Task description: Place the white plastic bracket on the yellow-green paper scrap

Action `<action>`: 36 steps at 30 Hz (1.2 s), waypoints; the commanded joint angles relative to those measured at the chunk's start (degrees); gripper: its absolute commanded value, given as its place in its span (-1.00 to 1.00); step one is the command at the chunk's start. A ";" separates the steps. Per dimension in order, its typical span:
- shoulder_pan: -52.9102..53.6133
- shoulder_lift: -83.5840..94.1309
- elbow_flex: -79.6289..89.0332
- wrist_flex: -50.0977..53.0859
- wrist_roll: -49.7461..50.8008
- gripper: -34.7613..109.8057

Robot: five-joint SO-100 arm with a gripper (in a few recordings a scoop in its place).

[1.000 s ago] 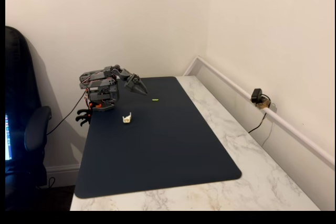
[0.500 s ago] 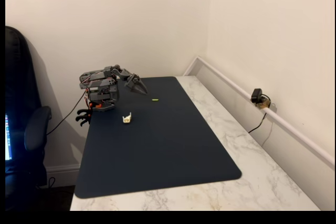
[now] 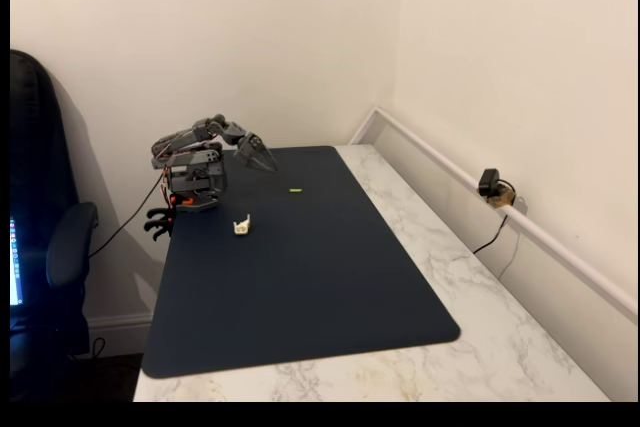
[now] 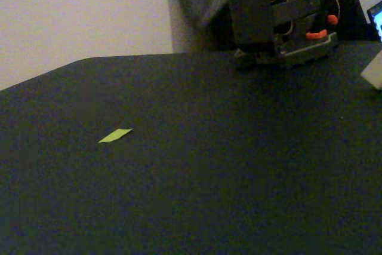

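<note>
From where I stand, the near part of the dark blue mat (image 3: 300, 287) lies bare on the marble-patterned tabletop (image 3: 450, 277). Further in, the white plastic bracket (image 3: 241, 225) sits on the mat close to the arm's base (image 3: 192, 185), untouched. In a fixed view low over the mat, just a pale corner of it (image 4: 373, 71) pokes in at the right edge, cut off by the frame. The yellow-green paper scrap (image 3: 296, 190) lies flat beyond it, well apart from the bracket; the low fixed view shows it as a thin sliver (image 4: 115, 135) with nothing on it.

At the far end, the gripper (image 3: 257, 152) has lifted a little compared with a second ago, its tip now tilted higher above the mat's back edge. I'd take that as the arm only beginning to unfold, so the pick-up hasn't started and the whole task remains.

The gripper carries nothing that I can see, but it is so small and dark here that I cannot tell whether the jaws are parted or closed. The low view cuts the arm off above its base (image 4: 283, 19).
</note>
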 commanded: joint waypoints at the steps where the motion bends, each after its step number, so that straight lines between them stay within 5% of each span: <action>1: -0.97 -8.61 -12.92 1.76 2.64 -0.52; 9: -0.53 -44.12 -39.38 5.98 3.78 -0.44; 21: -12.92 -64.95 -67.94 22.68 3.52 -0.37; 36: -30.50 -63.72 -51.06 19.95 31.82 -0.20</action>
